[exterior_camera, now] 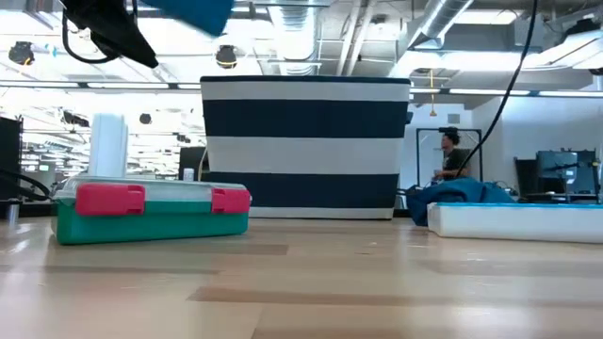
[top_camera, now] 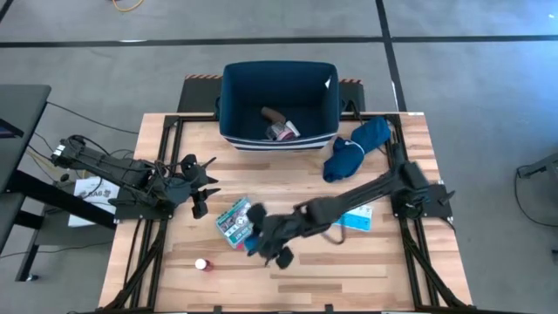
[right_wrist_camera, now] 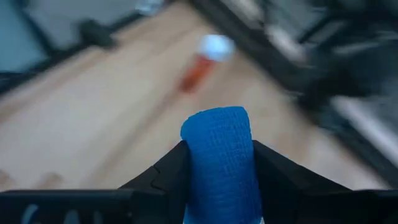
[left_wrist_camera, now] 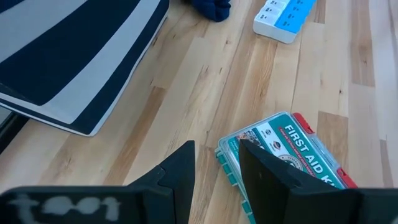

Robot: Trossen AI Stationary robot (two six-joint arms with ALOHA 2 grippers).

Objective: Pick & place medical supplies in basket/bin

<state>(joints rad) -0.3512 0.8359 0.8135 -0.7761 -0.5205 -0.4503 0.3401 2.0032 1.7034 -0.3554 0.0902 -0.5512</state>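
Pale wood table point(top_camera: 384, 262), left to right: the left gripper point(top_camera: 199, 187) hovered at the left side with fingers point(left_wrist_camera: 180, 171) narrowly parted and empty, near the first aid box point(top_camera: 233, 220). A small red-white bottle point(top_camera: 202, 264) lay toward the front edge. The right gripper point(top_camera: 266, 237), just beside the box, clamped a blue roll point(right_wrist_camera: 221, 162); the pill organizer point(top_camera: 355, 219) lay farther right, and the navy bin point(top_camera: 234, 109) at the back held a brown bar point(top_camera: 273, 115).

Grey floor point(top_camera: 471, 131) – exposed ceiling ducts point(exterior_camera: 443, 19), bright lights, distant person point(exterior_camera: 452, 155)
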